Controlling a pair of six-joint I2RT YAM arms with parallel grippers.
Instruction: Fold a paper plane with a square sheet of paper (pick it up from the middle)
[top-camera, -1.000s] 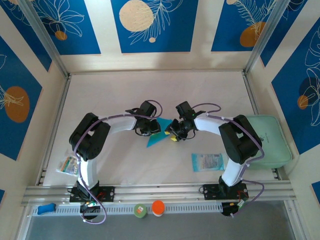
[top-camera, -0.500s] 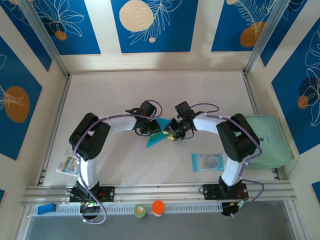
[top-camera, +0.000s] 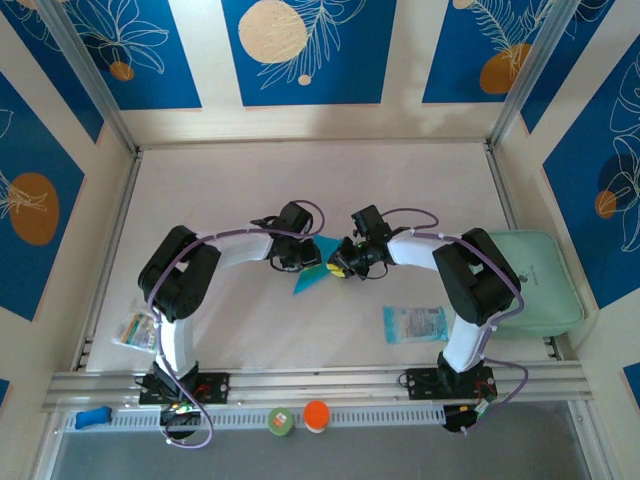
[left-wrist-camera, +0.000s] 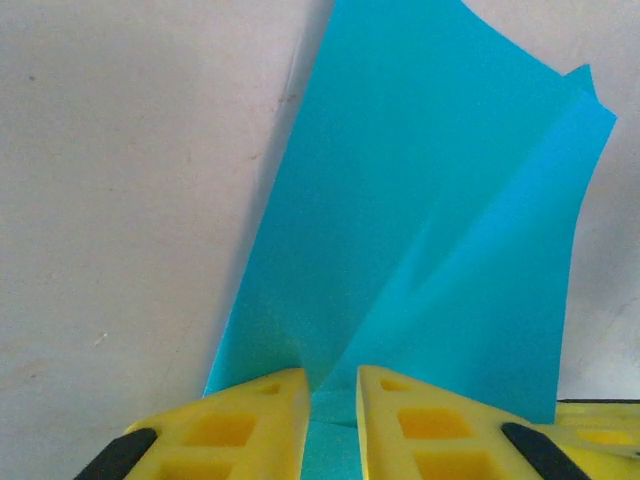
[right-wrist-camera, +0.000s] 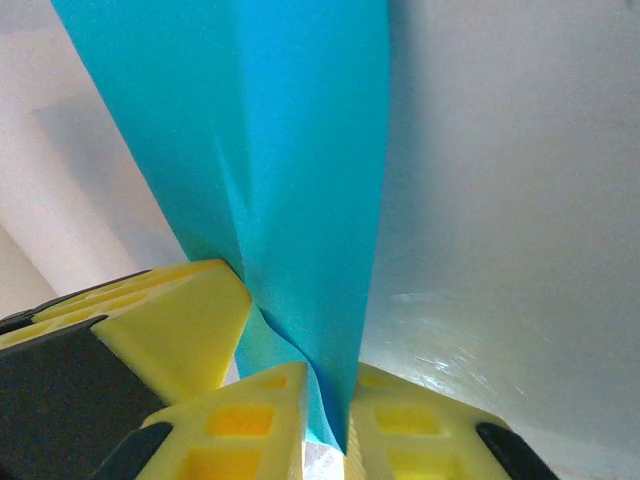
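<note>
Square sheet of paper (left-wrist-camera: 430, 250), light and limp: your left gripper (left-wrist-camera: 331, 400) is over it, slightly open, right gripper (right-wrist-camera: 328, 405) seemingly clamps its edge; hold near creases.

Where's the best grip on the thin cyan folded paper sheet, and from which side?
Probably the edge of the thin cyan folded paper sheet where its crease runs out, edge-on along the crease, one finger per face. Folded layers meet there, so it should be stiffer than the loose flaps. The right gripper pinches an edge this way.
</note>
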